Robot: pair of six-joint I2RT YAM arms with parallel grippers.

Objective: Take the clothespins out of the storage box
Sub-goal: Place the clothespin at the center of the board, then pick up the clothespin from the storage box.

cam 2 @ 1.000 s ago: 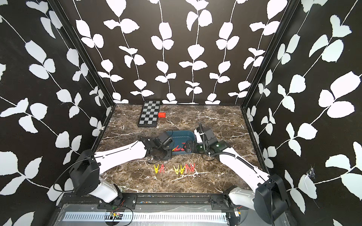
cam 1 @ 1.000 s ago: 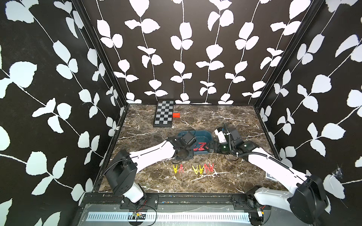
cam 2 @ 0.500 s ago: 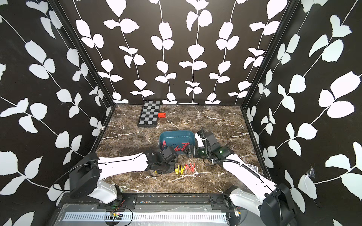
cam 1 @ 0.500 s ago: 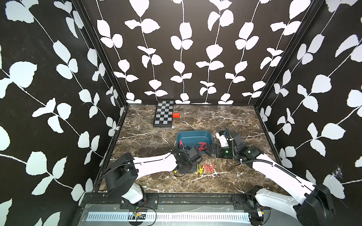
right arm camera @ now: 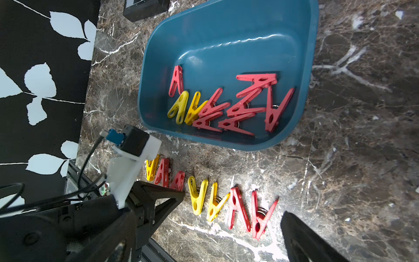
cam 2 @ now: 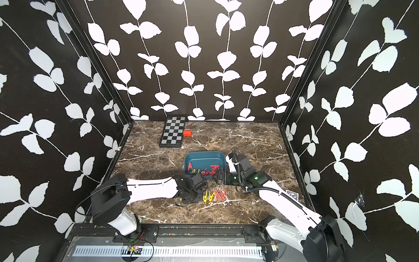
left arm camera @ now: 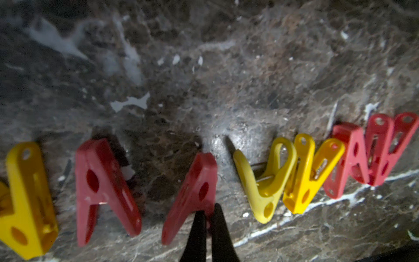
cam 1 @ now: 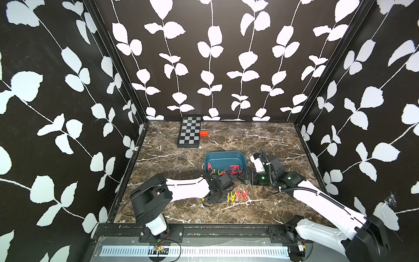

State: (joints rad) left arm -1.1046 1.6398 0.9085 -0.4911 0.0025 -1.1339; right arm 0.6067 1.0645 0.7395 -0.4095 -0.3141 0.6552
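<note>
Brown marble tabletop [cam 1: 260,140]. Since a second ago: left gripper [left arm camera: 209,209] out of the dark teal plastic storage box [cam 1: 224,157] mid-frame, down at the row of red and yellow plastic clothespins [right arm camera: 197,207], pinching a red clothespin [left arm camera: 192,192]. Spread wide by the box's right corner: right gripper [cam 1: 245,176]. More clothespins inside. Black-and-grey checkered board [cam 1: 189,132], red-orange block [cam 1: 204,133] upper left.

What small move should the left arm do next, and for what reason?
Probably open the left gripper. It is shut on one leg of a red clothespin that seems to lie on the table, in line with the other clothespins outside the storage box.
</note>
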